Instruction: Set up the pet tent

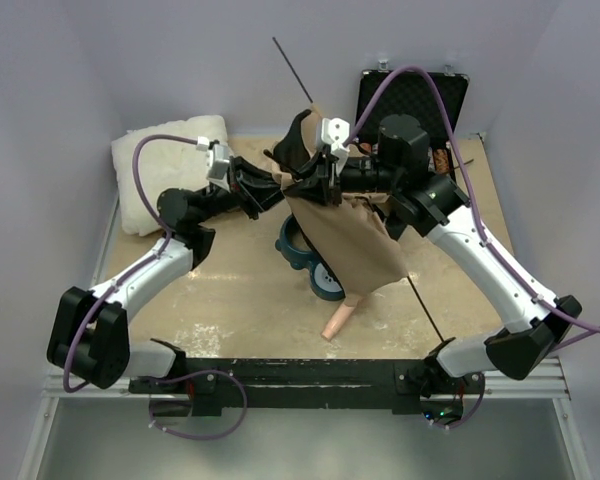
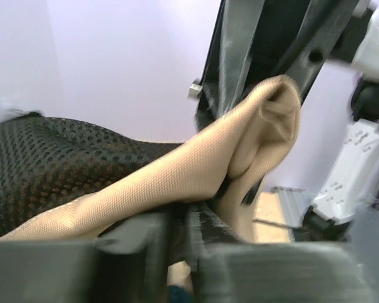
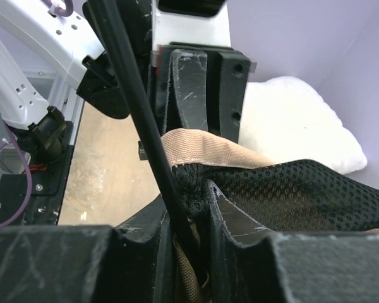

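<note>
Nearest on the sandy table [image 1: 230, 300] lies a small pink thing [image 1: 340, 322], and I cannot tell what it is. Just past it sits a blue round thing [image 1: 305, 262]. The pet tent [image 1: 350, 250] hangs above them in the middle of the table, a big floppy piece of tan cloth, not standing up as a tent. Its top is bunched up where the two arms meet. A thin dark pole [image 1: 425, 310] runs on a slant from near the right arm, under the cloth, and sticks out far past the top. The left gripper [image 1: 285, 192] comes in from the left. Its fingers [image 2: 139, 246] are nearly together, with tan cloth pinched at the tips and black mesh [image 2: 50, 170] lying beside them. The right gripper [image 1: 315, 180] comes in from the right, touching the same bunch. Its fingers [image 3: 240, 233] leave only a thin gap, and the pole and the tent's edge sit squeezed in that gap. Far on the left lies a fluffy white pillow [image 1: 165, 175]. Far on the right stands an open black case [image 1: 410, 95].
</note>
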Controlling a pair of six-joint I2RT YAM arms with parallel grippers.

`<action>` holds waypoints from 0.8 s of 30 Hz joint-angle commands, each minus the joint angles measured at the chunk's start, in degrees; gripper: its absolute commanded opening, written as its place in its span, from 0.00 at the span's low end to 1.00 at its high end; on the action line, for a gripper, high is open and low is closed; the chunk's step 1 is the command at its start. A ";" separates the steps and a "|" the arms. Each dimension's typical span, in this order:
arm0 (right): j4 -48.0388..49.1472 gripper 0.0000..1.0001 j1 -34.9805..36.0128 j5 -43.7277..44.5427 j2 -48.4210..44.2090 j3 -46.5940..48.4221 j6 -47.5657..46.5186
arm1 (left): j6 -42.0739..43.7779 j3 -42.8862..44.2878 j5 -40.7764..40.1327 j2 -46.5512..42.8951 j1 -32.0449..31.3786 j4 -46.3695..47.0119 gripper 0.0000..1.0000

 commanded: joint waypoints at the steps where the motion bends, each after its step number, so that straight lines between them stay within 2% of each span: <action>1: -0.07 0.23 -0.91 0.05 -1.30 0.64 2.74 | -3.43 3.76 1.12 -1.73 -0.09 3.29 0.00; 4: -5.07 0.21 -4.24 0.49 -0.78 3.19 -1.02 | -2.03 2.36 4.46 -4.80 4.55 -4.09 0.00; 7: -11.05 0.21 -6.79 2.51 -0.86 4.08 -6.92 | -1.42 -1.24 8.93 -7.35 10.27 -5.07 0.00; 11: -13.79 0.21 -10.05 4.53 -1.12 3.11 -9.30 | 5.61 -2.74 15.27 -11.05 12.48 -12.28 0.00; 14: -13.97 0.10 -10.58 4.71 -0.69 2.50 -10.18 | 3.70 -3.27 18.35 -12.11 12.48 -12.11 0.00; 15: -13.62 0.03 -10.58 4.36 -0.51 2.41 -10.18 | 1.86 -3.44 19.31 -11.76 12.48 -10.45 0.00; 17: -13.35 0.00 -10.58 2.79 -0.16 2.41 -10.10 | -2.36 -2.84 20.90 -10.62 12.48 -5.97 0.00; 20: -14.58 0.00 -10.67 -1.07 0.98 2.84 -8.78 | -5.54 -0.90 19.07 -8.95 12.48 -4.03 0.00; 24: -12.92 0.00 -10.58 -7.58 1.77 2.50 -1.49 | -2.74 -1.60 9.76 -8.95 12.48 -5.95 0.00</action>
